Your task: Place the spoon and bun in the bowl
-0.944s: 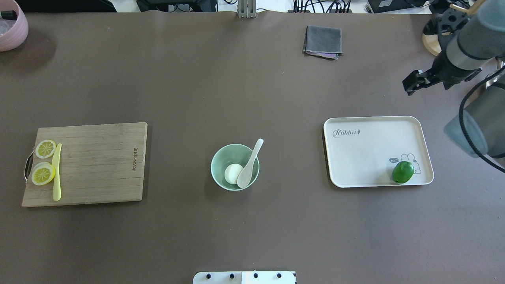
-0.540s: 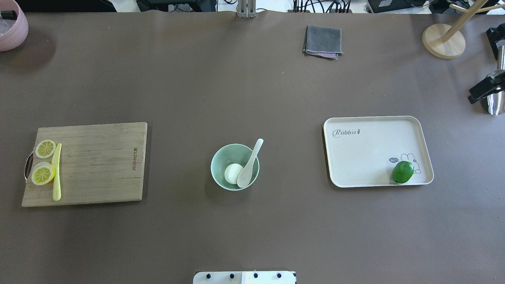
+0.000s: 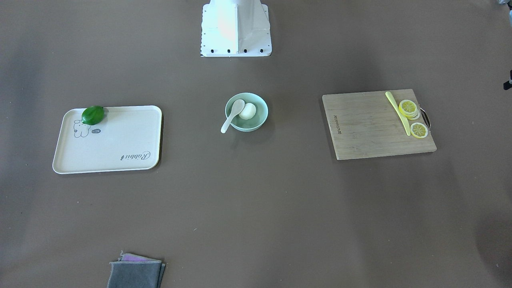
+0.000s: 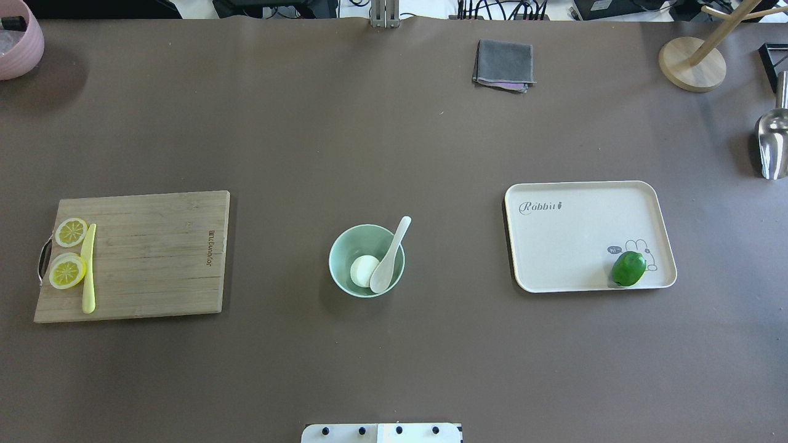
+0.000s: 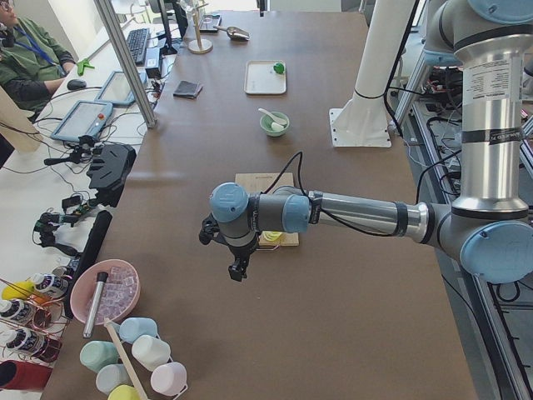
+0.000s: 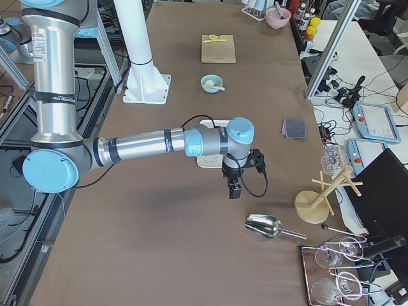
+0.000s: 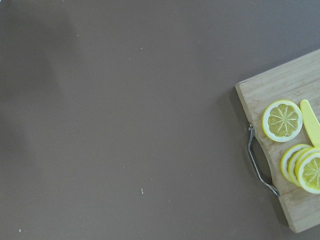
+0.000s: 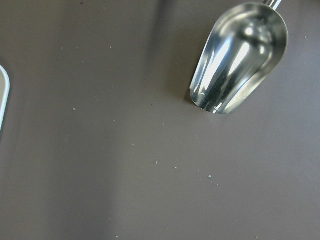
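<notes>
The mint-green bowl [image 4: 345, 241] stands mid-table and also shows in the front-facing view [image 3: 261, 116]. The white bun [image 4: 363, 271] lies inside it. The cream spoon [image 4: 391, 252] rests with its scoop in the bowl beside the bun, its handle leaning over the rim. Neither gripper is near the bowl. The left gripper [image 5: 237, 271] hangs over the table beyond the cutting board's end. The right gripper [image 6: 234, 190] hangs over the table between the tray and a metal scoop. I cannot tell whether either is open or shut.
A wooden cutting board [image 4: 141, 255] with lemon slices [image 4: 68, 271] and a yellow knife [image 4: 89, 271] lies left. A cream tray [image 4: 578, 237] holding a green lime [image 4: 628, 268] lies right. A grey cloth [image 4: 503, 64], wooden stand [image 4: 692, 64], metal scoop [image 4: 772, 138] and pink bowl [image 4: 18, 43] sit at the edges.
The right arm has swung out of the overhead view past its right edge, uncovering the wooden stand and metal scoop. The bowl, bun and spoon have not moved.
</notes>
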Available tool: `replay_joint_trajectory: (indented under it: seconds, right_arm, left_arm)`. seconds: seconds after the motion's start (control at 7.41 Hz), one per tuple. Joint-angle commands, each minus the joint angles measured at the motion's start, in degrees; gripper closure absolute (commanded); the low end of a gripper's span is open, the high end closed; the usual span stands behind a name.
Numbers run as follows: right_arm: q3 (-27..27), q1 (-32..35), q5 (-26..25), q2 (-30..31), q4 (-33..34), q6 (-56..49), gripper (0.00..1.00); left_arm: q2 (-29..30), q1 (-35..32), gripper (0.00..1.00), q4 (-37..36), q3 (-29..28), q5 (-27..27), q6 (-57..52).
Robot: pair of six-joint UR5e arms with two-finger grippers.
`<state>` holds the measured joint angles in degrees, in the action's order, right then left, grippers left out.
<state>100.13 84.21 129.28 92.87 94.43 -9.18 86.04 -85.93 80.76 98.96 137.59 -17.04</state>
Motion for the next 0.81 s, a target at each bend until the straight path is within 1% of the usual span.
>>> replay_joint_trajectory:
  seconds: [0.0,0.13,0.27,0.67]
  right_arm:
    - [-1.34,1.65,0.09,2.56,0.06,-3.65,0.0]
    - [-1.34,2.0,0.09,3.53,0.06,-3.56,0.0]
    - [-1.25,2.18,0.09,4.24,0.06,-3.65,0.0]
    - [-1.16,2.1,0.09,4.33,0.06,-3.65,0.0]
  left_arm:
    - [0.53,-0.38,0.02,-0.34,-0.35,-0.3,-0.54]
    - [0.62,-0.47,0.02,0.44,-0.08,-0.3,-0.63]
    - [-0.16,-0.47,0.02,2.36,1.83,-0.48,-0.63]
    - [-0.43,-0.47,0.02,3.0,2.03,-0.48,-0.54]
